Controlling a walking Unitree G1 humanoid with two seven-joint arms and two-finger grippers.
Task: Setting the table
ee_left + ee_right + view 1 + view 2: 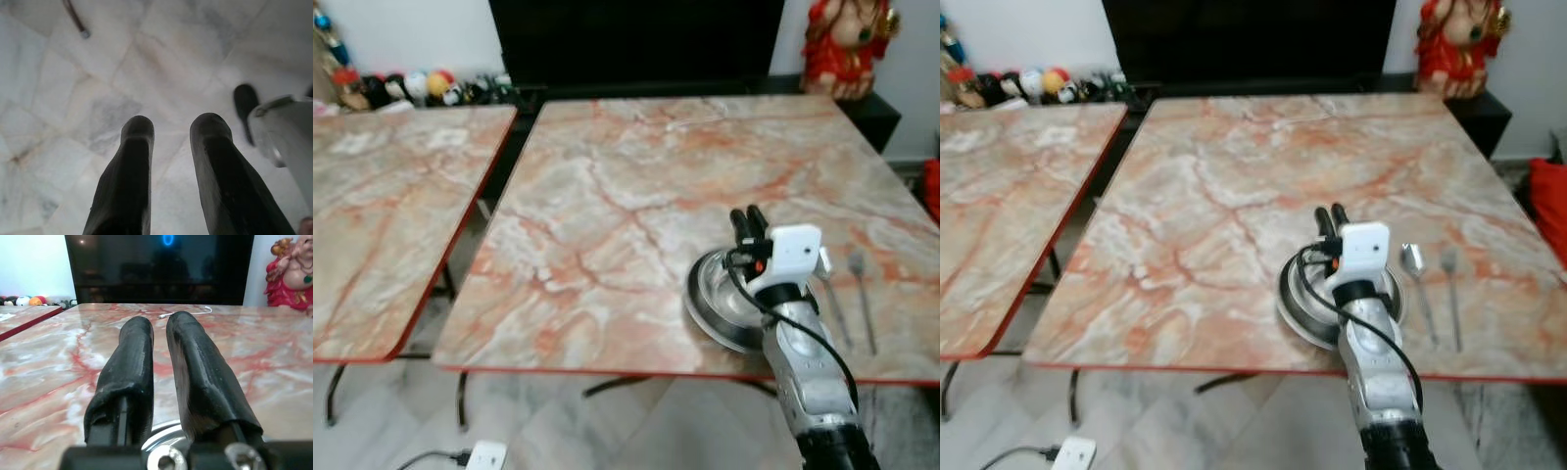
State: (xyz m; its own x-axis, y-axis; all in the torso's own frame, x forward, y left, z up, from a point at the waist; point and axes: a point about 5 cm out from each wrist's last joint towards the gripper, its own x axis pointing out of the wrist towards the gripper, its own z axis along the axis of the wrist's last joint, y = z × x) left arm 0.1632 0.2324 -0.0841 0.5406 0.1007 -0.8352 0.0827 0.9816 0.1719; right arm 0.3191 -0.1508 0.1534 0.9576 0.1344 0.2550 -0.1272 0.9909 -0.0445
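— Where do we have the right gripper (1329, 215)?

— Reaching forward well above the steel plate (1304, 311), its fingers nearly together with nothing between them.

— And the plate?

— On the table (1234, 196) near its front edge, and we see nothing in it. A spoon (1416, 274) and fork (1450, 279) lie just beside it.

— Our left gripper (171, 147)?

— Hanging over the marble floor (58, 107), fingers parted, holding nothing.
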